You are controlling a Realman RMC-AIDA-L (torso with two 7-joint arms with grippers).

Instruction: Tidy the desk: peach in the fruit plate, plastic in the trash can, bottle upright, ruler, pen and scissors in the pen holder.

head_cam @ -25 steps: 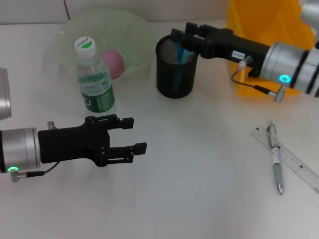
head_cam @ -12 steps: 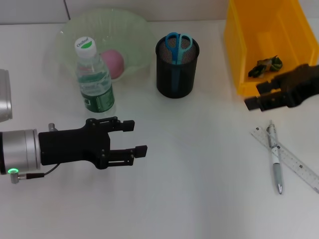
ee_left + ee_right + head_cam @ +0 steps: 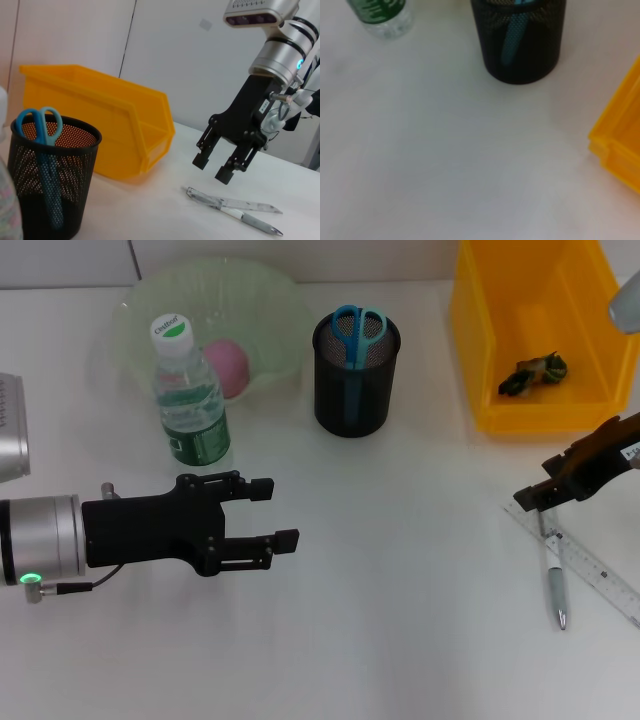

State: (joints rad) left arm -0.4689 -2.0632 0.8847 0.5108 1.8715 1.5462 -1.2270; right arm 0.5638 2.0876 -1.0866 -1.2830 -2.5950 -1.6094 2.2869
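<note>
Hovering idle at the near left, the left gripper (image 3: 268, 512), jaws spread and holding nothing, keeping clear of the bottle (image 3: 190, 398) standing upright beside the fruit plate (image 3: 275, 300) cradling the peach (image 3: 228, 367). Sitting handles-up in the pen holder (image 3: 352, 390), the scissors (image 3: 356, 328), blades pointing down. Resting in the trash can (image 3: 520, 415), the plastic (image 3: 532, 372). Hanging over the far ends of pen (image 3: 553, 575) and ruler (image 3: 595, 574), the right gripper (image 3: 216, 167), fingers parted and empty, probably lining up a grasp. Lying crossed at the near right, both long axes running far-left to near-right.
</note>
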